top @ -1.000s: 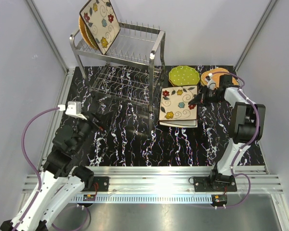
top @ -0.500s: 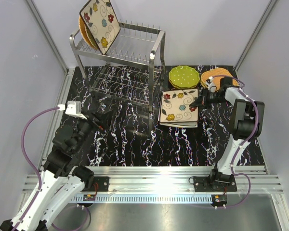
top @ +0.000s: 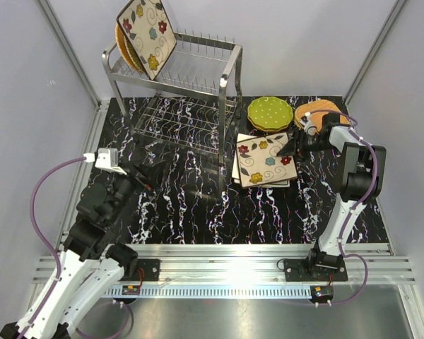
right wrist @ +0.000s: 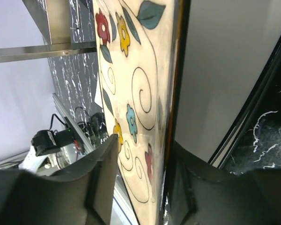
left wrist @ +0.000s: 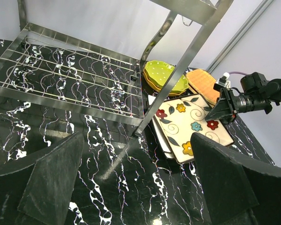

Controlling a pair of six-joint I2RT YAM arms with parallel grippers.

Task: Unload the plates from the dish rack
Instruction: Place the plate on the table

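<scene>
Right hand (top: pixel 287 149) straddles the flowered plate (top: pixel 265 162), grip unclear; left hand (top: pixel 150 171), wide open, lies nearer the upright plates (top: pixel 147 35) in the rack (top: pixel 177 82).

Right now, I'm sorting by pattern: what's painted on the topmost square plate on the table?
Square plate: cream with red, yellow and blue flowers; left wrist view.

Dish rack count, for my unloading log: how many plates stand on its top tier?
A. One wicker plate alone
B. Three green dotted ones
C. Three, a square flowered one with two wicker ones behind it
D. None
C: in the top view a square flowered plate leans at the left end of the dish rack's top tier, with two wicker plates showing behind it.
</scene>
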